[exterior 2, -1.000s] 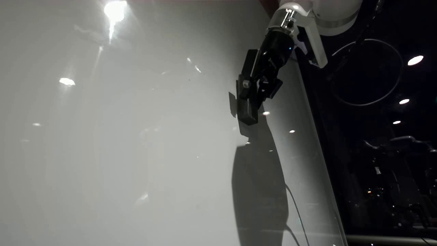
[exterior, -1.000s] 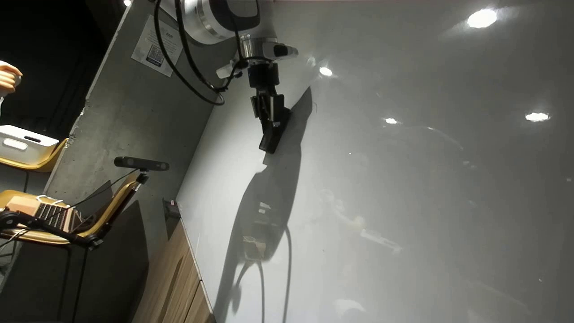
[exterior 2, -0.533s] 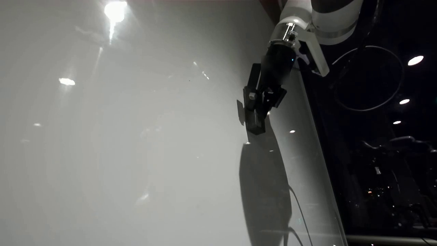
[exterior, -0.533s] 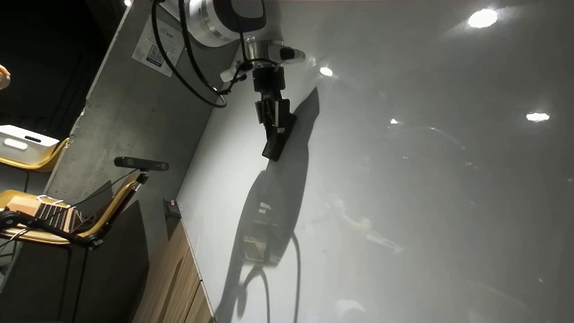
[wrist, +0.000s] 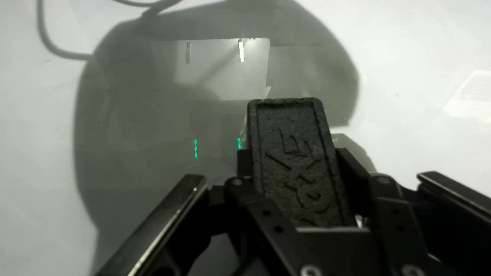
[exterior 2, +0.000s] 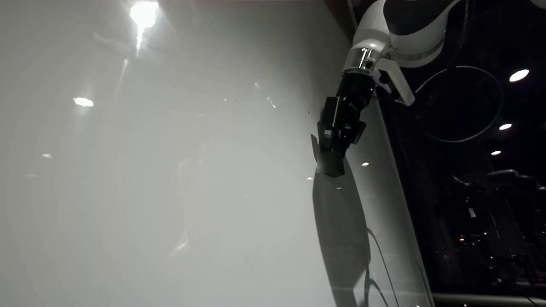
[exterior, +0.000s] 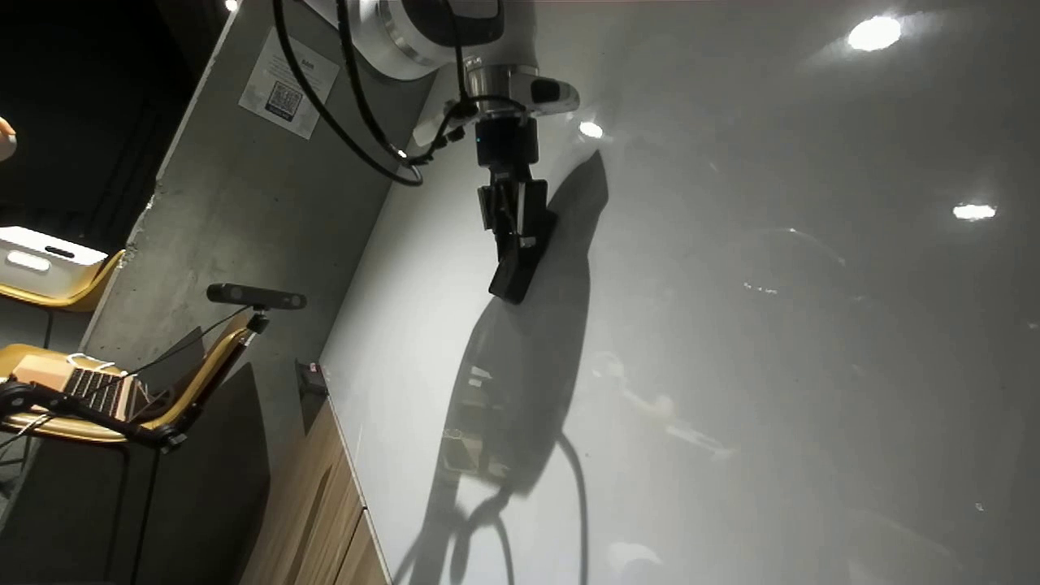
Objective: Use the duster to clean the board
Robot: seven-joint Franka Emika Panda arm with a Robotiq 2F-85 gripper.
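My gripper is shut on the duster, a dark oblong block with scratched-looking lettering on its upper face. Its fingers press on both long sides, and the duster's far end sticks out beyond them. The board is a huge glossy white panel with light reflections and faint smudges. In both exterior views the duster lies close to the board's surface, slightly tilted; full contact is hard to tell. A small thin dark mark shows on the board beside the gripper.
Black cables loop from the arm. A grey wall with a white sheet meets the board's side. A camera on a stand, a yellow chair with a laptop and a wooden cabinet stand nearby. Reflections and a large shadow cover part of the board.
The gripper has carried the duster a short way over the board, rightward and down in both exterior views. Its shadow moved along. The grip looks the same.
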